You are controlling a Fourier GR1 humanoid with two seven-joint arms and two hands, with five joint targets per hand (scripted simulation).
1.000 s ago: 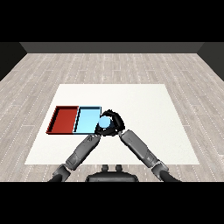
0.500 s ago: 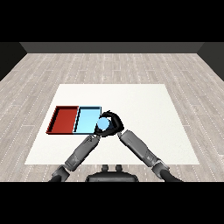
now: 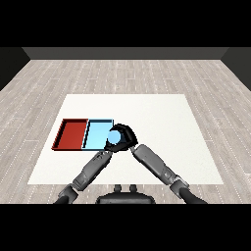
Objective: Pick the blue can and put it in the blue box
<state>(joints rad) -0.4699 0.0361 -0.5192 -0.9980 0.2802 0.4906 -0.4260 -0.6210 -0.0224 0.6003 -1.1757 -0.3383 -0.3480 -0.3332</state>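
- The blue can [image 3: 113,138] sits in the grasp of the right hand [image 3: 125,138], at the right edge of the light blue tray [image 3: 96,133], overlapping its right rim in the head view.
- The can's pale, round top and part of its dark blue side show, so its long axis seems to point roughly up toward the head; the rest of its body is hidden.
- The right hand's black fingers curl round the can from the right and above.
- The right grey forearm runs from the lower right up and left to the hand.
- The left hand [image 3: 107,151] lies just below the can; I cannot tell how its fingers stand.
- The light blue tray is a shallow rectangle with a dark rim, touching the red tray [image 3: 72,133] on its left.
- Both trays rest on the smooth white table [image 3: 162,122].
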